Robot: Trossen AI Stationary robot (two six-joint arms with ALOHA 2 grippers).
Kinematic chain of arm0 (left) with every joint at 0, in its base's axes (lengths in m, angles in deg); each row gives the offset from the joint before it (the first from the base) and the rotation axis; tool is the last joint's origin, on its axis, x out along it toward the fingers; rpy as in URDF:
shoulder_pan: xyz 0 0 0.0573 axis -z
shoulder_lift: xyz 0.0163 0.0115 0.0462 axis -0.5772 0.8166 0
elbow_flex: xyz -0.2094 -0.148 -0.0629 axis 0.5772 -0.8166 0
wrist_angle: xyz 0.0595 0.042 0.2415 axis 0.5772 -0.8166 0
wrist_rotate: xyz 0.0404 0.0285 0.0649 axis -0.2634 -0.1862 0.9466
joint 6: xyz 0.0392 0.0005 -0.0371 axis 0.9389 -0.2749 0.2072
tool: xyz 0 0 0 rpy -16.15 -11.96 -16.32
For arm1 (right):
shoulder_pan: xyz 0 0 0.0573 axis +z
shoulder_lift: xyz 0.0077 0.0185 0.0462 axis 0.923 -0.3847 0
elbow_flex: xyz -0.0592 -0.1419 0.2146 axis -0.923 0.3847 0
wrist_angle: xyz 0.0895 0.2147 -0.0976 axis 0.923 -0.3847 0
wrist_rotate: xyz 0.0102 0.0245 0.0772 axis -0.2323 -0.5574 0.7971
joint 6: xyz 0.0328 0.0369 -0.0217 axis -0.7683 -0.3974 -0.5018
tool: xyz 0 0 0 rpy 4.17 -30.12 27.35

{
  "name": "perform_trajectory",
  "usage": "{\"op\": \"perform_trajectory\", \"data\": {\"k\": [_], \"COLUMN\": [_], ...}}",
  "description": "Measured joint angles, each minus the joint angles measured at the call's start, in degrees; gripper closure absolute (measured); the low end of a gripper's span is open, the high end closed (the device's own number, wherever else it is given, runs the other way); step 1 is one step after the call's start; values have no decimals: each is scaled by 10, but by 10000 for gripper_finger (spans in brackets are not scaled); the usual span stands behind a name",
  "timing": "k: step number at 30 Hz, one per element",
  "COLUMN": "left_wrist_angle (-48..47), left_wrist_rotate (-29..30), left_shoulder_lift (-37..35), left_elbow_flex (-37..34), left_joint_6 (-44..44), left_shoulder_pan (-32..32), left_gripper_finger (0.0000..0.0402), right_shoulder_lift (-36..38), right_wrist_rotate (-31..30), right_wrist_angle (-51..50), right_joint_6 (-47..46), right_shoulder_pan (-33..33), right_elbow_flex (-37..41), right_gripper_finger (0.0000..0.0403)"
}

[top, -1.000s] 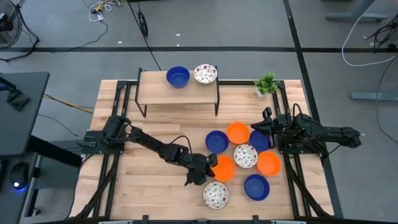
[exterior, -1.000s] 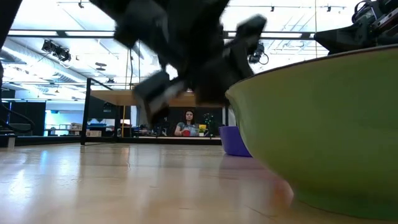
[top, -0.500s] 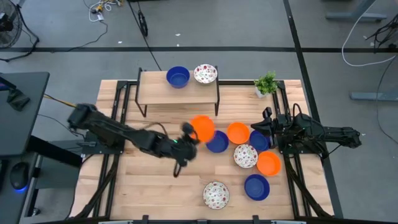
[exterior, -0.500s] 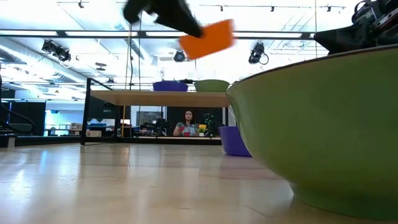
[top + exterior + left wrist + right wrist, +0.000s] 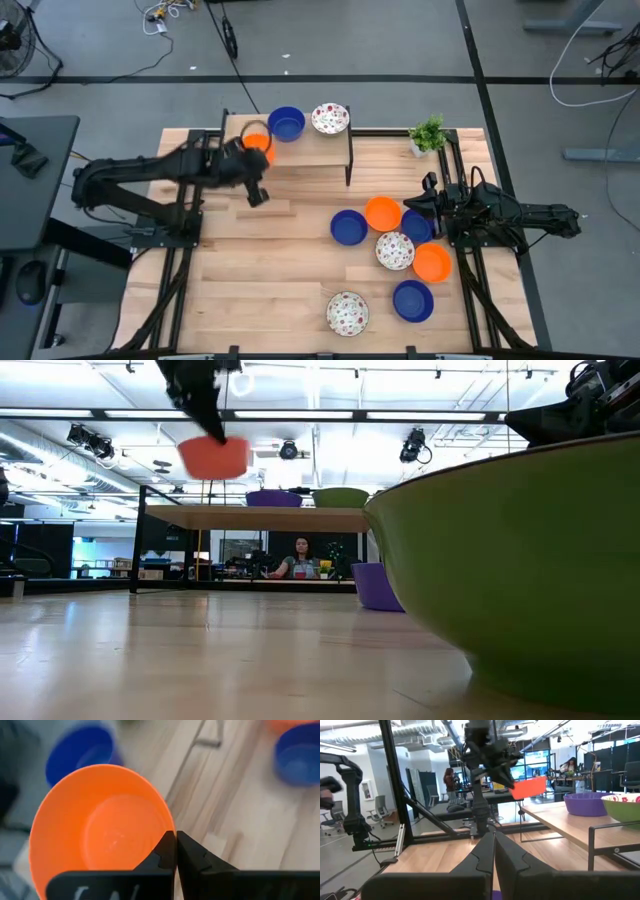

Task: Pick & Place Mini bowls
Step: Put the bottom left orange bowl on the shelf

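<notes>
My left gripper (image 5: pixel 256 152) is shut on an orange mini bowl (image 5: pixel 257 139) in the air over the left end of the raised wooden shelf (image 5: pixel 300 146). The low view shows this bowl (image 5: pixel 213 457) above shelf height. A dark blue bowl (image 5: pixel 286 123) and a speckled bowl (image 5: pixel 330 118) stand on the shelf. Several more bowls rest on the table's right half: blue (image 5: pixel 348 227), orange (image 5: pixel 382 212), speckled (image 5: pixel 395 250), orange (image 5: pixel 432 262), blue (image 5: pixel 412 300), speckled (image 5: pixel 347 313). My right gripper (image 5: pixel 494 840) is shut and waits at the table's right edge. My left gripper pinches the orange bowl by its rim (image 5: pixel 167 827), one finger inside the bowl and one outside. The bowl is lifted clear. It hangs below the fingers (image 5: pixel 205 415), roughly upright, open side up.
A small green potted plant (image 5: pixel 428 133) stands at the far right corner. A further blue bowl (image 5: pixel 417 226) lies partly under the right arm. The near speckled bowl (image 5: pixel 520 560) fills the right of the low view. The table's left half is bare wood (image 5: pixel 240 270).
My left gripper lifted an orange bowl off the table from beside the near speckled bowl. It carried the bowl up and toward the far left, to above the shelf's left end. The other bowls stayed in place.
</notes>
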Motion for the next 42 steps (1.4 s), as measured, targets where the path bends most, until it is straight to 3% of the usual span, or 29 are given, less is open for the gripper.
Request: {"op": "perform_trajectory", "data": {"k": [6,17,21,34,42], "left_wrist_angle": [-30,-10,14,51,52], "left_wrist_rotate": [-90,-108,-130,-115,-113], "left_shoulder_lift": [17,68,86,99,99], "left_elbow_flex": [0,0,1,0,0], "left_joint_6": [18,123,140,157,147], "left_shoulder_pan": [-136,-265,-284,-292,-292], "left_gripper_finger": [393,390,383,369,319], "right_shoulder_lift": [0,0,0,0,0], "right_wrist_rotate": [0,0,0,0,0], "right_wrist_angle": [0,0,0,0,0], "right_joint_6": [0,0,0,0,0], "right_shoulder_pan": [0,0,0,0,0], "right_elbow_flex": [0,0,0,0,0], "right_gripper_finger": [385,385,385,385,385]}}
